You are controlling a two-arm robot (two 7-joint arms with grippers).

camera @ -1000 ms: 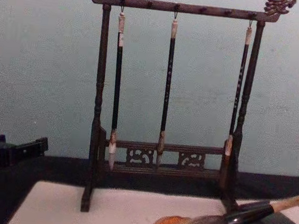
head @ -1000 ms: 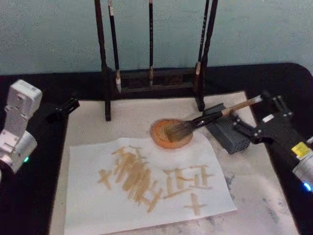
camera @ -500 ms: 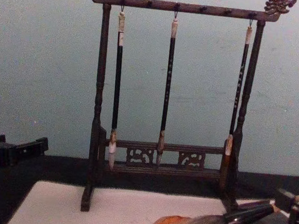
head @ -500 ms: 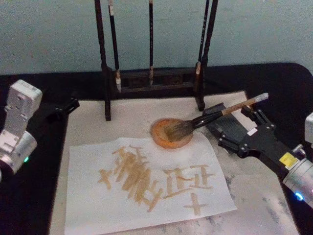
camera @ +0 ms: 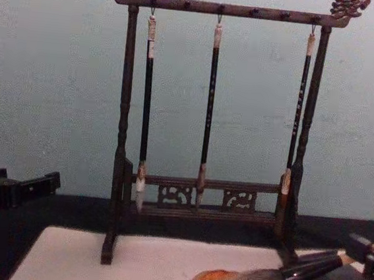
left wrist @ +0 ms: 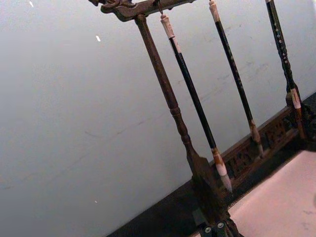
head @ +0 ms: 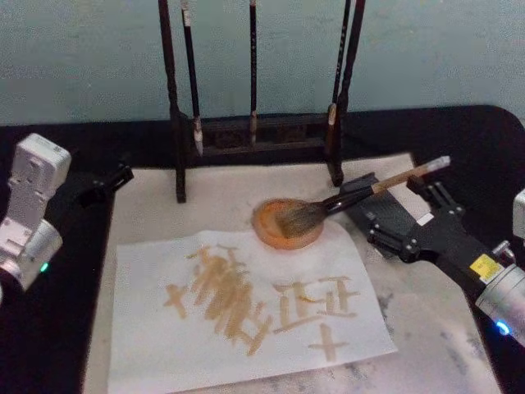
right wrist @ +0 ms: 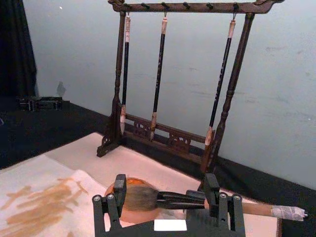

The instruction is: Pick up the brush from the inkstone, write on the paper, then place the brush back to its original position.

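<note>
Brush (head: 361,190): tuft resting in the round orange inkstone (head: 286,223), tan handle slanting up and out toward the robot's right, its middle propped on a dark block (head: 381,215). Paper (head: 246,312): flat on the pale mat (head: 443,328) of the desk, near the inkstone's front edge, covered in tan strokes; bare mat to its right. Right gripper (head: 398,222): just beside the handle, fingers spread wide on the near side of it, holding nothing. Brush stand (head: 254,131): behind the inkstone, three slim brushes hanging. Left gripper (head: 111,178): idle at the desk's left edge, well apart; fully open.
</note>
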